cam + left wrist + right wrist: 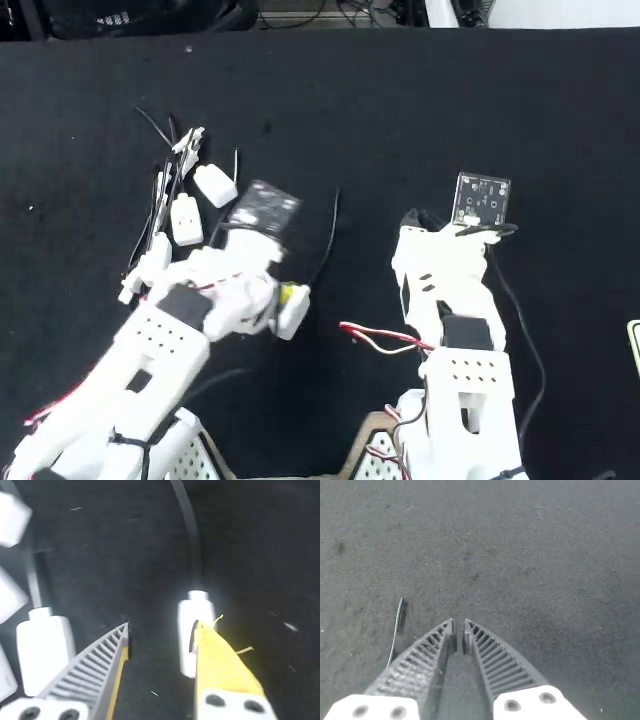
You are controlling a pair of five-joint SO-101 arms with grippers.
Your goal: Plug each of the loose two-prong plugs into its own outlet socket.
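My left gripper (161, 627) stands open low over the black mat. A white outlet socket (187, 632) on a black cable (192, 540) lies just inside its yellow finger (217, 665). A second white outlet socket lies outside the grey finger (102, 662). In the high view, white plugs (215, 185) (186, 218) with thin wires lie at the left, just beyond the left arm (225, 285), whose wrist hides the fingers. My right gripper (458, 630) is shut on nothing over bare mat, at mid-right of the table (415, 218).
A black mat (420, 110) covers the table. A loose black cable (326, 235) runs between the two arms, and a short piece of black cable (397, 625) lies near the right gripper. A tangle of thin wires (165, 175) lies at the left. A pale object (634, 345) sits at the right edge.
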